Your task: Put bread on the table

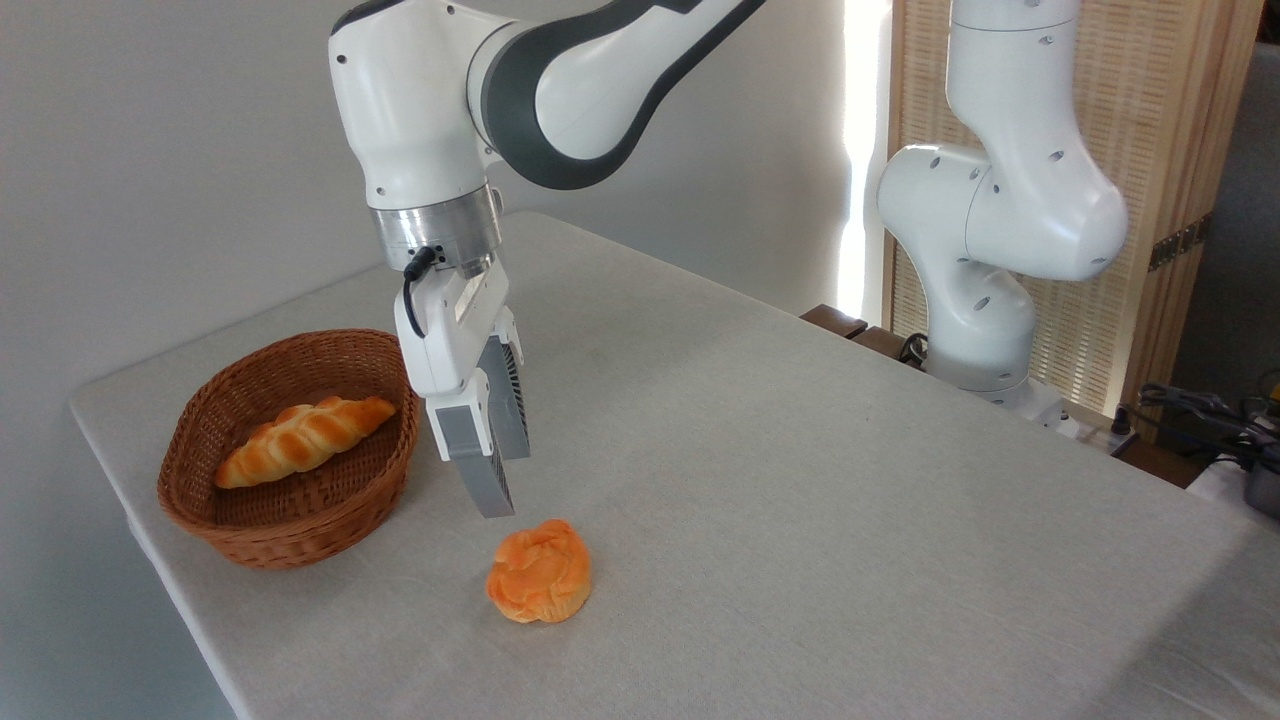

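1. The bread (539, 571), a small round orange bun, lies on the table (800, 480), outside the basket (290, 455) to its right.
2. The gripper (493, 492) hangs just above and left of the bun, holding nothing. Its fingers overlap from this angle, but they stand wide open.
3. A braided roll (305, 440) sits in the basket.
4. Judging by this, the bun is placed; lift straight up, clear of bun and basket rim.

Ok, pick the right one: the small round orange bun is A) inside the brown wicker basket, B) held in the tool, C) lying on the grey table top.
C: the small round orange bun lies on the light grey table top, outside the brown wicker basket, with the tool just above it and holding nothing.
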### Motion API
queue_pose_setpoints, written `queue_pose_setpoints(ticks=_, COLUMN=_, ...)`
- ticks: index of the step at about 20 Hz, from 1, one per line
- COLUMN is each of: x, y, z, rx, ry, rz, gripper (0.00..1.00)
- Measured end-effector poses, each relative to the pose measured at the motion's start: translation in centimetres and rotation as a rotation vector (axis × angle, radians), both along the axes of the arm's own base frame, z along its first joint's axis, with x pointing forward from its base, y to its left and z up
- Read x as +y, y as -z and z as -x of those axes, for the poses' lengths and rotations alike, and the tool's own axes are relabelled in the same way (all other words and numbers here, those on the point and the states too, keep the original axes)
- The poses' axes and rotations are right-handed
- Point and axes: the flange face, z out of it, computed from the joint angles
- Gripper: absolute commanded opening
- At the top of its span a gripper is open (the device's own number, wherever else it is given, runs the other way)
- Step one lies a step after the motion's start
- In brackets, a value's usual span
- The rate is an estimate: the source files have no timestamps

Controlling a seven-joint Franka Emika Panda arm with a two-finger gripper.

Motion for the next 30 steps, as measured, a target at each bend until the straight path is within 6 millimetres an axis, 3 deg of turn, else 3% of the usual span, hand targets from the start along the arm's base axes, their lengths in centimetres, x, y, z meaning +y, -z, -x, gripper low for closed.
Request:
queue_pose_setpoints(ticks=3, x=0.5, y=-1.0, z=-0.5, rx=-0.029, ry=-0.01, rz=0.006, gripper=1.0)
queue_pose_setpoints(ticks=8, x=2.0, y=-7.9, z=-0.9, rx=-0.031, ry=-0.157, rz=-0.002, gripper=1.0)
queue_pose_setpoints(ticks=11, x=5.0, y=-12.3, z=-0.6, rx=-0.017, ry=-0.279, rz=0.017, gripper=1.0)
queue_pose_setpoints(ticks=13, x=7.0, y=-13.6, z=-0.9, rx=-0.022, ry=-0.42, rz=0.115, gripper=1.0)
queue_pose_setpoints(ticks=16, x=8.8, y=-14.2, z=-1.3, rx=-0.016, ry=-0.564, rz=0.206, gripper=1.0)
queue_pose_setpoints(ticks=26, x=9.0, y=-14.6, z=-1.2, rx=-0.004, ry=-0.682, rz=0.215, gripper=1.0)
queue_pose_setpoints(ticks=30, x=11.0, y=-14.6, z=-1.2, rx=-0.008, ry=-0.719, rz=0.216, gripper=1.0)
